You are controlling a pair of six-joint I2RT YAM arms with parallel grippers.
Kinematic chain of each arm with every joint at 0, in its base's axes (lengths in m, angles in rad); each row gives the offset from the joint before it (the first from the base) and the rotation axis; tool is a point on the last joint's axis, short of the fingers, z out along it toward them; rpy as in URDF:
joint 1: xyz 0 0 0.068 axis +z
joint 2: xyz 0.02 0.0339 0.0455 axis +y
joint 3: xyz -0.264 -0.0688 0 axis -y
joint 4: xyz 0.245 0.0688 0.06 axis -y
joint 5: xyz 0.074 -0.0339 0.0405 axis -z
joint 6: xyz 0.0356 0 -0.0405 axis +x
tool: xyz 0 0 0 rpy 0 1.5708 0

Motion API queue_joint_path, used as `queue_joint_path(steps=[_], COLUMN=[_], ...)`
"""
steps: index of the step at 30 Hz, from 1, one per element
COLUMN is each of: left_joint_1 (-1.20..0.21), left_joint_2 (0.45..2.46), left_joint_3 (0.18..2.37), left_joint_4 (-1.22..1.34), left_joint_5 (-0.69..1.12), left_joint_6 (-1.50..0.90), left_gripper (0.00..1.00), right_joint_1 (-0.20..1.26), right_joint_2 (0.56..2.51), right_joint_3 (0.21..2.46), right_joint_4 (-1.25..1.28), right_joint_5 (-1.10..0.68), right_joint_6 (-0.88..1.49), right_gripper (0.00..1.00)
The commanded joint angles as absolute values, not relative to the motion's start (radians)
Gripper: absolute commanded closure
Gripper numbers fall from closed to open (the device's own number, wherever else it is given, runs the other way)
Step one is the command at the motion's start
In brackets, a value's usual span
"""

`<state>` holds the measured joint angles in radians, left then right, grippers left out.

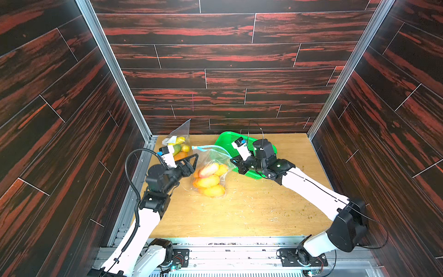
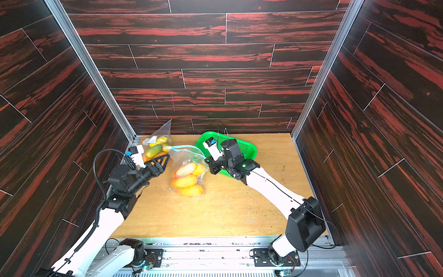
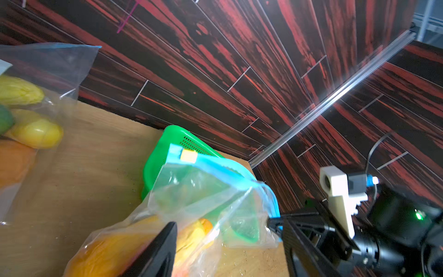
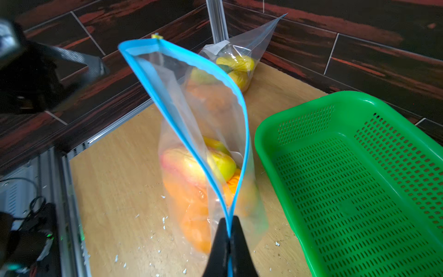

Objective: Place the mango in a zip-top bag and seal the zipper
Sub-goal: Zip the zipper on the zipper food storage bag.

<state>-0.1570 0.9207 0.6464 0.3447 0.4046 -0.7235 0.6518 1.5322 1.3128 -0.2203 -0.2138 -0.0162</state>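
White shells and black joint housings are seen on both arms. A ribbed black cable (image 1: 141, 149) is carried by the left arm (image 1: 146, 223), a green light (image 1: 278, 165) by the right arm (image 1: 311, 189).

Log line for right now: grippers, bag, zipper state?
left gripper: open, beside zip-top bag, holding nothing | right gripper: shut on zipper end | mangoes: inside bag | zipper: unsealed, mouth gaping

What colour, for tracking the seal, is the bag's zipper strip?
Light blue; the zipper strip shows best in the right wrist view.
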Motion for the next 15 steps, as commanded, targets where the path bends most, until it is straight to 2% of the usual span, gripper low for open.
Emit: queue_joint_path(steps=[1, 7, 12, 15], left_joint_1=[-0.154, -0.153, -0.151, -0.149], left_joint_2=[0.923, 1.010, 1.024, 1.014], left_joint_3=[0.609, 0.523, 0.581, 0.581], left_joint_4=[0.482, 0.668, 0.560, 0.505], left_joint_5=[0.439, 0.507, 0.533, 0.487], left_joint_6=[-0.664, -0.632, -0.551, -0.502], left_gripper=[0.29, 0.30, 0.31, 0.31], right_joint_1=[0.625, 0.599, 0.585, 0.583], right_joint_2=[1.501, 1.520, 1.552, 1.555], right_joint_3=[1.346, 1.407, 1.485, 1.508], right_joint_4=[-0.280, -0.347, -0.419, -0.436], right_joint_5=[-0.372, -0.445, -0.501, -0.547], right_joint_6=[-0.067, -0.153, -0.212, -0.274], right_gripper=[1.00, 1.00, 1.00, 1.00])
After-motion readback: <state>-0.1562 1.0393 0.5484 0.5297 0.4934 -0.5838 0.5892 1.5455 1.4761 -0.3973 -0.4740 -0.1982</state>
